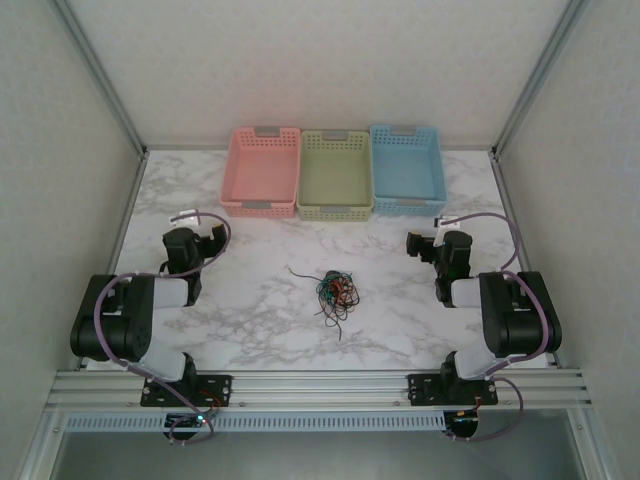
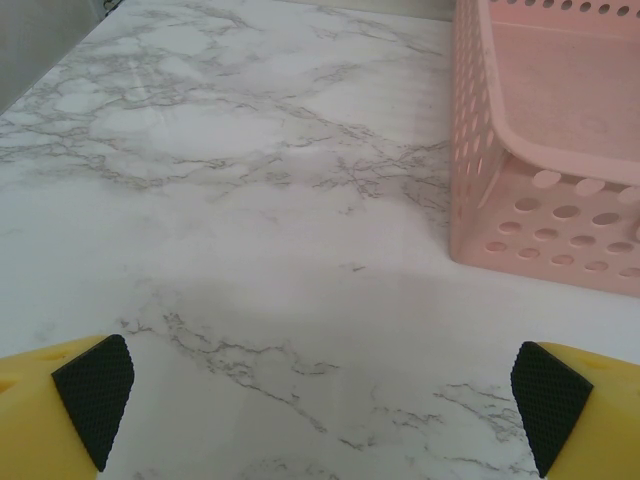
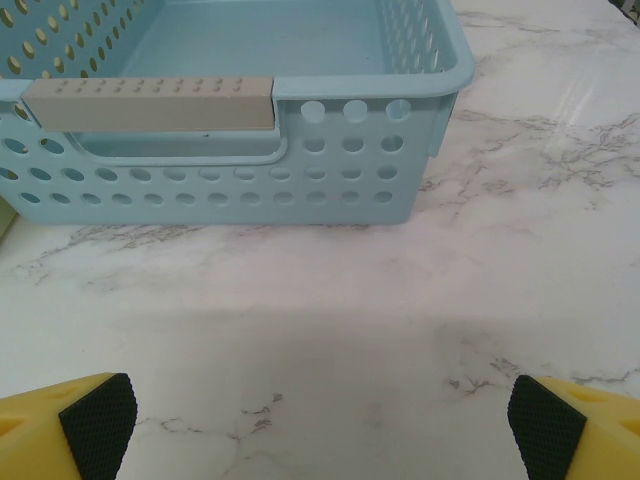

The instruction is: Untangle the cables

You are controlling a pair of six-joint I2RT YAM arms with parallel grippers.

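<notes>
The cables [image 1: 335, 292] lie as one small knot of thin black, red-orange and green wires on the marble table, midway between the arms, with loose black ends trailing left and toward the front. My left gripper [image 1: 207, 240] is well to the left of the knot, and its wrist view shows it [image 2: 320, 400] open over bare marble. My right gripper [image 1: 420, 245] is off to the right of the knot, seen in its own view [image 3: 320, 415] open, nothing between its black pads [image 3: 98, 420].
Three baskets stand in a row at the back: pink [image 1: 264, 172], green [image 1: 335, 175], blue [image 1: 406, 168]. The pink basket's [image 2: 550, 150] corner is ahead right of the left gripper. The blue basket [image 3: 230, 110] is straight ahead of the right one. Grey walls enclose the table.
</notes>
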